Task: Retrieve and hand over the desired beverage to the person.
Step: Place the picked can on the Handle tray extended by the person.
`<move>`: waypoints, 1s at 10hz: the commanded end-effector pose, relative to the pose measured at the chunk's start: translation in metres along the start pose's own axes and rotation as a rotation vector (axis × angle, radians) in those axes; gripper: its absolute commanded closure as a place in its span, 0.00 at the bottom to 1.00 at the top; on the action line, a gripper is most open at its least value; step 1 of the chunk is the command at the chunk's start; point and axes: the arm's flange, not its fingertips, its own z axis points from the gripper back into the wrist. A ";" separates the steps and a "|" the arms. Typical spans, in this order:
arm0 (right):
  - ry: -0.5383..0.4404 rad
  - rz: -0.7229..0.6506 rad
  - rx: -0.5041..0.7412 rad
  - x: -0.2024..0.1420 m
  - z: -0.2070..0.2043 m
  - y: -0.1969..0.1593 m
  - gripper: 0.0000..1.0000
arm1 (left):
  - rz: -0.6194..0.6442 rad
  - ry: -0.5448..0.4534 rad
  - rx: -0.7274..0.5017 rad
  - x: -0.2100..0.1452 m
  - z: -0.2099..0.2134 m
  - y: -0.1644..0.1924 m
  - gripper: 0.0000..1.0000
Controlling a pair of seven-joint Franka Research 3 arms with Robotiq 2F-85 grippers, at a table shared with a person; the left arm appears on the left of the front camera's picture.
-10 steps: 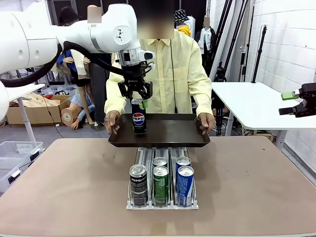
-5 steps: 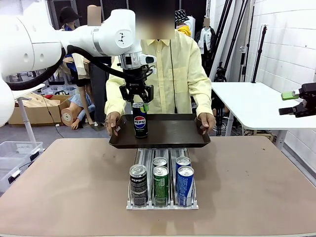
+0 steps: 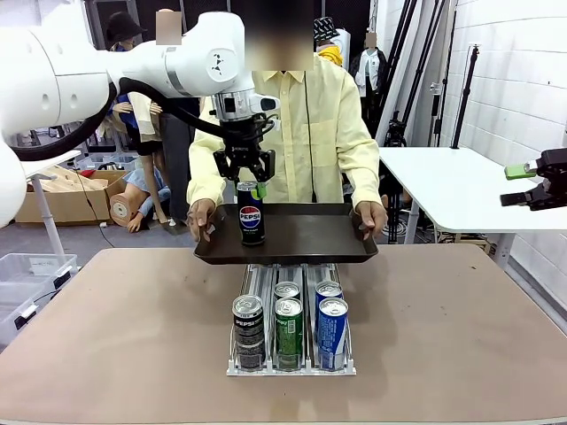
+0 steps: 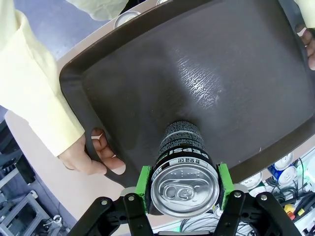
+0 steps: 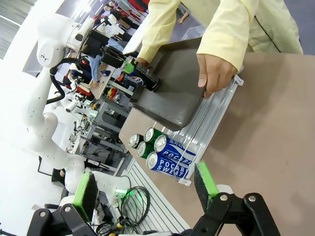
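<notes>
clamping the pepsi can [image 3: 251,214] on the person's [image 3: 323,115] tray [image 3: 310,237], left end effector [image 3: 248,186]; right end effector [image 5: 146,186] agape

We see the robot's left arm [image 3: 133,62] as fat, rounded, glossy white segments with a small dark mark [image 3: 213,63] on one round joint cap, and a thick black cable [image 3: 177,111] looping beneath it. We see its left gripper [image 4: 182,184] in black, with bright green pads [image 4: 143,181] and small silver screws [image 4: 234,194] on the finger links. The right gripper [image 5: 145,187] is the same black with green pads. The person [image 3: 301,133] wears a loose pale-yellow button shirt [image 3: 332,115] with a collar and long sleeves [image 4: 34,88], and a thin dark cord [image 3: 309,142] down its front.
</notes>
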 end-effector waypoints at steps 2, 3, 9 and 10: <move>0.001 0.008 0.003 -0.001 -0.001 0.000 0.00 | -0.018 0.005 -0.010 0.009 0.016 0.000 0.43; 0.001 0.008 0.003 -0.001 -0.001 0.000 0.00 | -0.022 0.003 -0.006 0.009 0.020 -0.001 0.23; 0.001 0.008 0.003 -0.001 -0.001 0.000 0.00 | -0.014 -0.040 0.049 -0.001 0.061 -0.003 0.00; 0.001 0.008 0.003 -0.001 -0.001 0.000 0.00 | -0.006 -0.046 0.059 -0.002 0.064 -0.003 0.00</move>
